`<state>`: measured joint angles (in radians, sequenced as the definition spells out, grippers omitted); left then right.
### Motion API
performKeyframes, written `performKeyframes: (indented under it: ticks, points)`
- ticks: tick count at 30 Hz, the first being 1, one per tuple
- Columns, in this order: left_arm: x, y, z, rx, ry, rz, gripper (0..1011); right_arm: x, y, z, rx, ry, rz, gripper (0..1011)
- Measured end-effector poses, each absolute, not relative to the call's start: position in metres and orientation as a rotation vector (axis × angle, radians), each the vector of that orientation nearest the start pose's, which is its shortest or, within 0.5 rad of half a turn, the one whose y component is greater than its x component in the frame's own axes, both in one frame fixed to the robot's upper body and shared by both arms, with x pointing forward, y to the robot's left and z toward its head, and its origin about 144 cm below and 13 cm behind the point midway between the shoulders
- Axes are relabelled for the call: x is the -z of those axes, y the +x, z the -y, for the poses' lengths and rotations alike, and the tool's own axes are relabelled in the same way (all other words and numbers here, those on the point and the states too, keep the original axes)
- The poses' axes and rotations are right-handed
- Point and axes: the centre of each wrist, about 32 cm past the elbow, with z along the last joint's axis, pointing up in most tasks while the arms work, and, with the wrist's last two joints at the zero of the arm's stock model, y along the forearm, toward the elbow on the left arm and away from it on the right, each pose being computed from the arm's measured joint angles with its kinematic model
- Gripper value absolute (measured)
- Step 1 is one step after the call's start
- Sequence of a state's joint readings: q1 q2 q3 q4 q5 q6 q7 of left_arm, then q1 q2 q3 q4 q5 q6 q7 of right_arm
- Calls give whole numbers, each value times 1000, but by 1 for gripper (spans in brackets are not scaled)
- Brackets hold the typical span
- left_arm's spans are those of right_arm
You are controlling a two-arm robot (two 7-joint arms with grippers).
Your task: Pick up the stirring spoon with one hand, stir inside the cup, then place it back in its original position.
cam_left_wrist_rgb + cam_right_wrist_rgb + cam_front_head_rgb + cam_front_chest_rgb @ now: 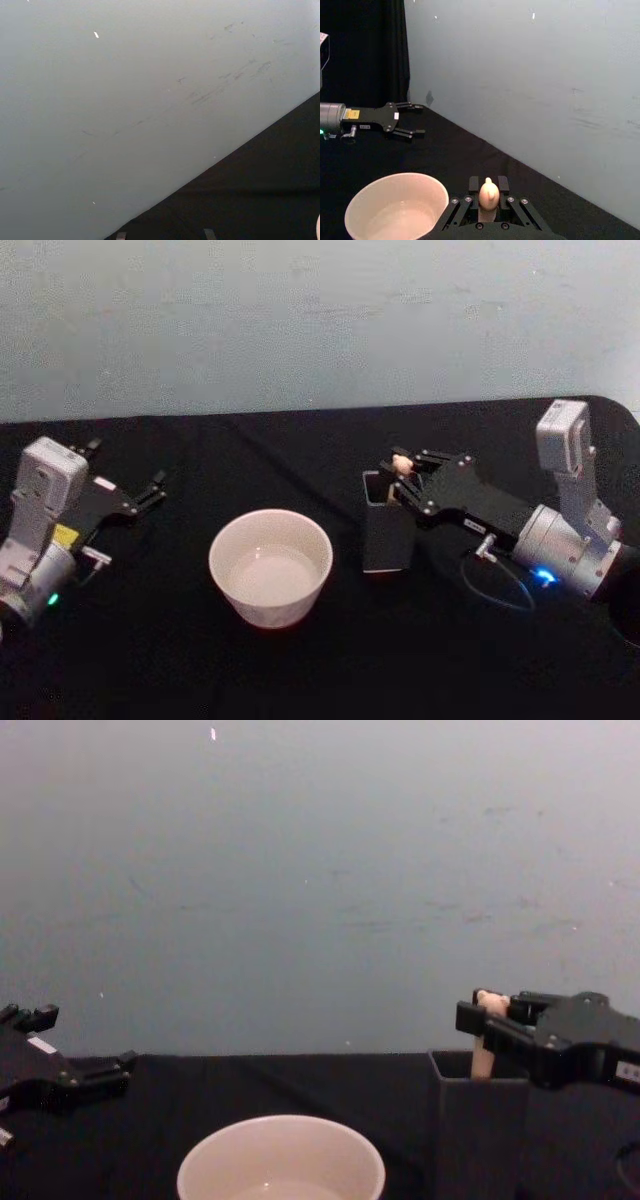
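The stirring spoon (400, 464) stands upright in the dark grey square holder (387, 535), the original position, with its cream bear-head handle (489, 196) sticking out of the top. My right gripper (398, 476) is shut on that handle just above the holder's rim; the chest view shows the handle (483, 1055) held in the right gripper (487, 1020) above the holder (480, 1140). The spoon's bowl is hidden inside. The cream-white cup (270, 565) sits to the holder's left, apart from it. My left gripper (127, 464) rests open at the far left.
A black cloth covers the table (330, 660), and a pale wall (320, 320) runs close behind its far edge. Open cloth lies between the cup (395, 210) and the left gripper (416, 120). A cable (497, 585) loops beside the right wrist.
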<state>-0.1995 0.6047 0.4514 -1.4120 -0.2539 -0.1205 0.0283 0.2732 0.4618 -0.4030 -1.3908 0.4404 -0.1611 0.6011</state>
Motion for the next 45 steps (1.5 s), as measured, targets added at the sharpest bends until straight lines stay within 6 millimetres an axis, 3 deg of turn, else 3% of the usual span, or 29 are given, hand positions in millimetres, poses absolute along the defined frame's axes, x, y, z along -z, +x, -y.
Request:
performKeyframes:
  ticks: [28,45]
  points:
    - [-1140,489,-310,-1248,304,285,1002,-1158,518,271,705,-52,123,216]
    - [-1140,489,-310,-1248,304,285,1001,-1158,518,271,703,-49,124,741]
